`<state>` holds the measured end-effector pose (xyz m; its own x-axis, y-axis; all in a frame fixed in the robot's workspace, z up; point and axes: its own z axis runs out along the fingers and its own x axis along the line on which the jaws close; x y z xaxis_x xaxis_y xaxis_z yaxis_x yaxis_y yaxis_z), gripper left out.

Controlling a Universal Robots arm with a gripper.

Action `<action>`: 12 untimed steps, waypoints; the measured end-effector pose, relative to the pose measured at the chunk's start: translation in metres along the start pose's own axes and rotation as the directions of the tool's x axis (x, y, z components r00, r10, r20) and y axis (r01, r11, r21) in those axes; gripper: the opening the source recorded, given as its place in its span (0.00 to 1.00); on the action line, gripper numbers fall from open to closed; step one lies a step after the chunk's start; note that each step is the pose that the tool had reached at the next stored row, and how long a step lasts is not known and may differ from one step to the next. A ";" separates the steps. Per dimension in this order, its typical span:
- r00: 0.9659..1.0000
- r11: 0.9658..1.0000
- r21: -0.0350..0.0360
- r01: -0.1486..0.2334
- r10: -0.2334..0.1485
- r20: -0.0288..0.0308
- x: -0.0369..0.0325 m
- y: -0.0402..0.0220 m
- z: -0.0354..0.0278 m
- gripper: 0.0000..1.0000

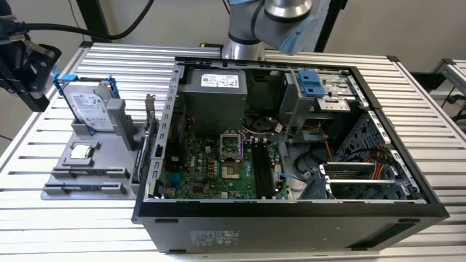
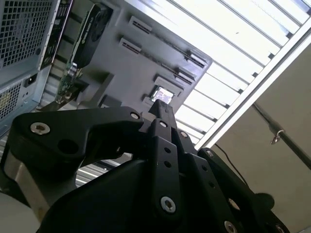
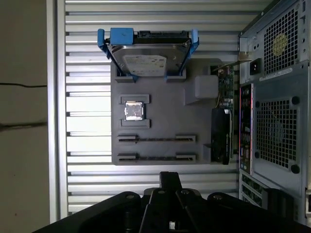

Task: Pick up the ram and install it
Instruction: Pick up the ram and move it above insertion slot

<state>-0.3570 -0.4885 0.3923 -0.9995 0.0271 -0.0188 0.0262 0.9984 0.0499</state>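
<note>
Ram (image 1: pixel 259 168), as far as I can make out, is the pair of long, narrow dark strips standing on edge in holders on the grey tray, outside the open computer case (image 1: pixel 291 213); its chips are too small to tell. My pincer (image 3: pixel 170 178) hangs over the slatted table (image 3: pixel 92 182) just beside the grey tray (image 3: pixel 160 99), fingers pressed together with nothing between them. The tray carries a blue-framed hard drive (image 3: pixel 148 56) and a square silver processor (image 3: pixel 134 110).

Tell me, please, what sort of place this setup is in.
Likely a robotics lab for computer assembly: a silver-and-blue robot arm by an open black desktop computer case, on a slatted aluminium table, beside a grey parts fixture.
</note>
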 end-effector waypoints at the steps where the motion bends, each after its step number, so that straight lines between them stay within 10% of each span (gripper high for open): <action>1: 1.000 1.000 0.000 0.000 0.000 0.000 0.0000 0.0000 0.0000 0.00; 12: 0.999 0.999 -0.001 0.037 -0.037 -0.002 0.0001 0.0001 0.0000 0.00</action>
<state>-0.3571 -0.4883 0.3923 -0.9998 -0.0099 -0.0188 -0.0108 0.9987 0.0498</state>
